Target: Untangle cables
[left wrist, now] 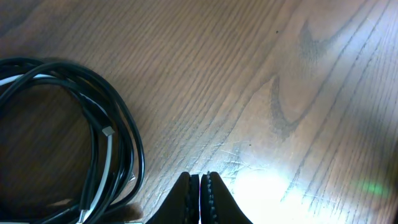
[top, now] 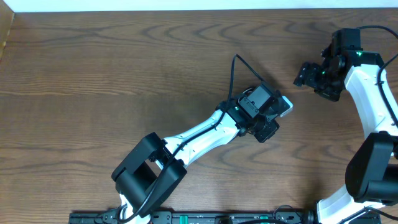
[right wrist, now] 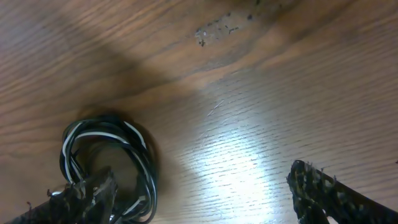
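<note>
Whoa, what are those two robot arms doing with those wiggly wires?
They are trying to untangle a bundle of cables, one black and one white, lying coiled together on the wooden table. The left arm has its jaws shut right beside the bundle, gripping nothing that I can see. The right arm has its jaws wide open close to the bundle. The cables are not pulled apart yet.

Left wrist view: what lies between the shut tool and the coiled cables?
Only bare table separates the left tool from the cables, as the left wrist view shows.
</note>
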{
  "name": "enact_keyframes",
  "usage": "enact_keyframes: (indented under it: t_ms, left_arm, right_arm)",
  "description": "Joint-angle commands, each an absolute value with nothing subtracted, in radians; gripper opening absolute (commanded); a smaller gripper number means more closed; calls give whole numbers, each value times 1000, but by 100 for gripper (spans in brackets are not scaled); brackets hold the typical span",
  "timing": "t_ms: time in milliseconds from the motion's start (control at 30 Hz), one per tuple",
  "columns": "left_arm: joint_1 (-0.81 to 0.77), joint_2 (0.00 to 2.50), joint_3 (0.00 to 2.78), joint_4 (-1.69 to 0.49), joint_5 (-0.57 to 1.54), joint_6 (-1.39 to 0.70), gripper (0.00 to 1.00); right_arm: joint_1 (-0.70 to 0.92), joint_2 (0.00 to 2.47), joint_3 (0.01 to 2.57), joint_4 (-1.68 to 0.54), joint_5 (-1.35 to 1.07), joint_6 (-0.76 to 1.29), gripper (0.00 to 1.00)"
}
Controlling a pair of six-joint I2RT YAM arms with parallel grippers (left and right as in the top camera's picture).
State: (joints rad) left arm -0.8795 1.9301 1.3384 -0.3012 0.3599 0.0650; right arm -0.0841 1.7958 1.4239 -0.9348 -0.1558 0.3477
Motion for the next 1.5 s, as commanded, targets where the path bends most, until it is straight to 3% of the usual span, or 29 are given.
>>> enact_keyframes:
  t_ms: [0, 267, 733, 1000, 1033, 1167, 1200, 1300, 1467]
  left_arm:
    - [-878, 1988, 1346, -304, 346, 97, 8]
    - [-878, 2056, 1346, -260, 345, 97, 8]
    - [-878, 2138, 1346, -178, 160, 93, 11]
    - [-878, 2136, 1346, -166, -22, 0, 17]
    - [-878, 2135, 1346, -166, -46, -6, 24]
    - [-878, 2132, 1346, -156, -65, -6, 31]
    - [-878, 2133, 1346, -150, -65, -6, 31]
    - [-878, 2151, 1346, -147, -61, -6, 8]
    - [-875, 2147, 1346, -155, -53, -6, 7]
  right_arm:
    - [-86, 1776, 1439, -935, -148, 335, 85]
    - [-86, 1776, 1439, -936, -148, 335, 85]
    - [-86, 1776, 1439, -935, -148, 326, 85]
    - [-86, 1776, 1439, -935, -147, 316, 85]
    - [-86, 1776, 1439, -934, -147, 316, 85]
    - [-86, 1776, 1439, -931, -147, 316, 85]
    - [-86, 1776, 1439, -930, -148, 316, 86]
    - [-85, 1776, 1439, -925, -148, 316, 85]
    - [-84, 1776, 1439, -924, -148, 316, 85]
